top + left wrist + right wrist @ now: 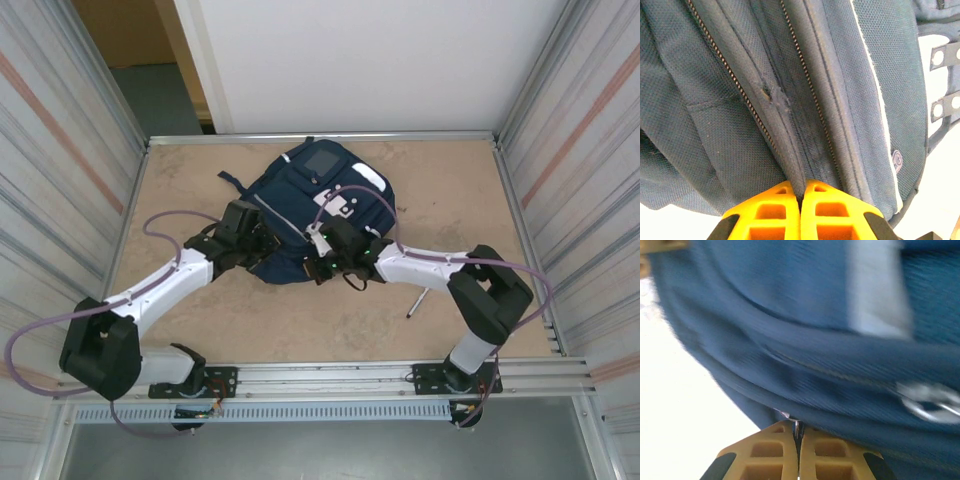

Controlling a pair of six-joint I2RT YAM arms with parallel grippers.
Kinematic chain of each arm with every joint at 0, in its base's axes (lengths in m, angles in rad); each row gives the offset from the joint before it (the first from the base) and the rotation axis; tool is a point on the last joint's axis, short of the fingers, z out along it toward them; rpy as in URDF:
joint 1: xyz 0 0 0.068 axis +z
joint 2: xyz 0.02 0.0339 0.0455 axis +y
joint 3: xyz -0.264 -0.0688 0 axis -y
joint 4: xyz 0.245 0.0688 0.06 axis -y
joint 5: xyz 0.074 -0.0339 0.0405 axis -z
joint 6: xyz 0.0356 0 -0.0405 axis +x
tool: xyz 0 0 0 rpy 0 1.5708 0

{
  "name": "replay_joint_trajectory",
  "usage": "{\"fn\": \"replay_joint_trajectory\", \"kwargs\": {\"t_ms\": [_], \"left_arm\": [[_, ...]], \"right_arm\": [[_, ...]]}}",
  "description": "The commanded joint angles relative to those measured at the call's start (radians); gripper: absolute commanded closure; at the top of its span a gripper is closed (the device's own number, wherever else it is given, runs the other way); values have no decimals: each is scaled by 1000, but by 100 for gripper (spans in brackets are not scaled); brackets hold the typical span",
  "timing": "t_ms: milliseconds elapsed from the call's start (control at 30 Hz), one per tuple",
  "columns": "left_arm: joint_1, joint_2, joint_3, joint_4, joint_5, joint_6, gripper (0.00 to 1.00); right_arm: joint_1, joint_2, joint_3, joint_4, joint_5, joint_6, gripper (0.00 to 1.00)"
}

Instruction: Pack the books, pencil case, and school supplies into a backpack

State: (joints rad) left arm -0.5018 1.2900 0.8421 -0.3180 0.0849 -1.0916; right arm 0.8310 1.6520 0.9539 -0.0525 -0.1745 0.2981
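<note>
— Beige desk, ribbed metal walls. Left pincer?
— Clamped on a seam ridge of the backpack, beside a zip.
— Right pincer?
— Pressed shut at the backpack's lower edge, thin sliver caught between.
— Backpack's place?
— Directly ahead of both, touching.

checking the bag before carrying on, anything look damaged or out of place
Two small things. In the left wrist view the backpack has a puckered nick in the fabric flap beside its zip, like a snag. In the top view a pen-like stick lies loose on the table, to the backpack's right, not packed.
</note>
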Motion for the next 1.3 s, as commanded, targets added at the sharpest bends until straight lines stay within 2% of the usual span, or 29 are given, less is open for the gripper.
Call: {"fn": "replay_joint_trajectory", "kwargs": {"t_ms": [0,133,200,300,467,500,533,567,633,700,867,1000,1267], "left_arm": [[16,-77,3,-52,-20,58,100],[17,-103,-7,-80,-16,81,100],[17,-117,-22,-84,-3,82,100],[18,-127,-45,-84,38,72,100],[-20,-159,-73,-108,28,100,99],[-26,-171,-77,-107,27,106,86],[-30,-186,-78,-113,37,113,67],[-30,-200,-77,-132,39,117,59],[-29,-231,-66,-170,20,124,52],[-21,-253,-56,-191,5,132,49],[36,-212,-13,-170,26,155,48],[67,-118,35,-128,44,149,48],[101,91,104,-34,65,174,50]], "right_arm": [[-86,-63,-48,-107,83,-30,100],[-195,-60,-47,-172,169,-3,100],[-252,-50,-35,-192,195,21,95],[-312,-41,-24,-194,219,58,94],[-339,-60,-12,-199,194,59,81],[-338,-76,-12,-200,178,54,76],[-338,-99,-12,-207,162,52,72],[-336,-128,-15,-217,154,49,66],[-333,-197,-24,-235,153,46,58],[-334,-263,-34,-248,148,35,53],[-329,-360,-35,-247,69,-26,48],[-305,-345,-8,-225,-24,-82,47],[-226,-316,7,-228,29,-111,46]]}}
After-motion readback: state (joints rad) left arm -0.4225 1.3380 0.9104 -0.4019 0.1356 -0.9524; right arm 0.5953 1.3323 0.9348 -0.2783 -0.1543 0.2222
